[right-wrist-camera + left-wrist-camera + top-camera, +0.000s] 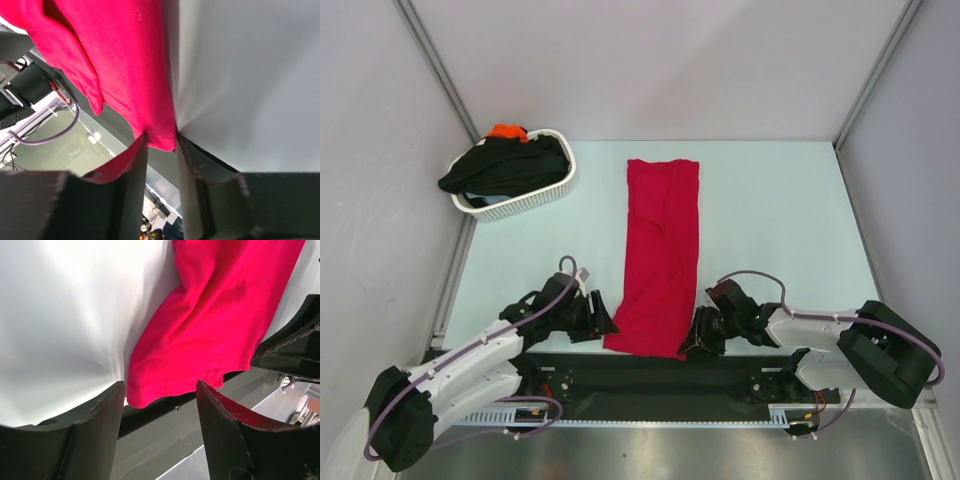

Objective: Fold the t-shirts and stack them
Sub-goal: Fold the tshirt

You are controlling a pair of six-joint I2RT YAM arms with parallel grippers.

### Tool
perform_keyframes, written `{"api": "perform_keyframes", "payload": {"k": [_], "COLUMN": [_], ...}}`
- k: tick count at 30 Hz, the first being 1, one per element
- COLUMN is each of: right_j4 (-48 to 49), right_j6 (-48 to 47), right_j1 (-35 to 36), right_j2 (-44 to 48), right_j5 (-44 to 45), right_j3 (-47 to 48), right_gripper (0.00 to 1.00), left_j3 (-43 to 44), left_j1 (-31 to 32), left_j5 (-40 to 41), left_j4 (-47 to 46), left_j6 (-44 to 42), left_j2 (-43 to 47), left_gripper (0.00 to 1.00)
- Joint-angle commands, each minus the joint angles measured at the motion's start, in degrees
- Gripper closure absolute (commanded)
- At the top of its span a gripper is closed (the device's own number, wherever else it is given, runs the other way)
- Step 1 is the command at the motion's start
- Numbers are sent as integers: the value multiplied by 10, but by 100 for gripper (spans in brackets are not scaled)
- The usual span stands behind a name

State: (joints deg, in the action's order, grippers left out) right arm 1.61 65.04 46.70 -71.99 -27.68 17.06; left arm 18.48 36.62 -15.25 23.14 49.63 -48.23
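The red t-shirt (pixel 660 250) lies on the table (pixel 770 220) as a long narrow strip, already folded lengthwise. It runs straight away from both grippers, and its near hem hangs a little over the table's front edge. That overhang probably explains why the grippers sit so low and close: a hanging corner is easier to take than cloth lying flat.

The right gripper (pixel 161 137) is at the hem's right corner. Its fingers are drawn in on the red t-shirt's corner, with cloth touching both inner faces, so it looks like a pinch.

The left gripper (pixel 160 390) is at the opposite corner with its fingers well apart. The hem's corner sits just ahead of the gap and is not yet clamped.

With both corners held, the near end could be carried forward to halve the strip.

Far beyond the left gripper, a white basket (pixel 555 190) holds a black t-shirt (pixel 505 165) and an orange t-shirt (pixel 506 131), both waiting their turn.
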Motion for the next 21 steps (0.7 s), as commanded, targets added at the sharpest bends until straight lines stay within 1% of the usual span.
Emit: {"api": "perform_keyframes", "payload": {"k": [1,3,6,7,8,9,10,12,15,17,21], "right_j4": [21,21,15,-1,-14,-40,-78,-133,-178,-184,-186], "right_j6": [12,12,11,10,4,-2,-7,-25,-52,-60,-60], "right_j1": [5,8,12,12,12,13,13,13,2,-7,-18], "right_j2": [-10,-16,-18,-12,-4,5,33,66,126,156,194], "right_j5": [56,61,68,66,67,68,69,67,42,22,-11], "right_j3": [-1,2,3,3,8,10,10,9,-7,-18,-47], "right_gripper": [68,69,86,97,100,100,100,100,100,100,100], "left_j3": [17,21,30,32,36,37,37,35,30,18,-13], "left_j1": [5,5,5,5,5,5,5,5,6,12,27], "left_j5": [0,-1,0,0,0,-1,-8,-22,-43,-69,-116], "left_j4": [14,18,33,37,44,44,43,31,12,-10,-91], "left_j6": [16,18,19,21,21,22,21,19,18,22,62], "left_j2": [16,19,28,31,33,35,36,31,17,6,-17], "left_gripper": [36,37,39,39,39,37,34,32,30,30,29]}}
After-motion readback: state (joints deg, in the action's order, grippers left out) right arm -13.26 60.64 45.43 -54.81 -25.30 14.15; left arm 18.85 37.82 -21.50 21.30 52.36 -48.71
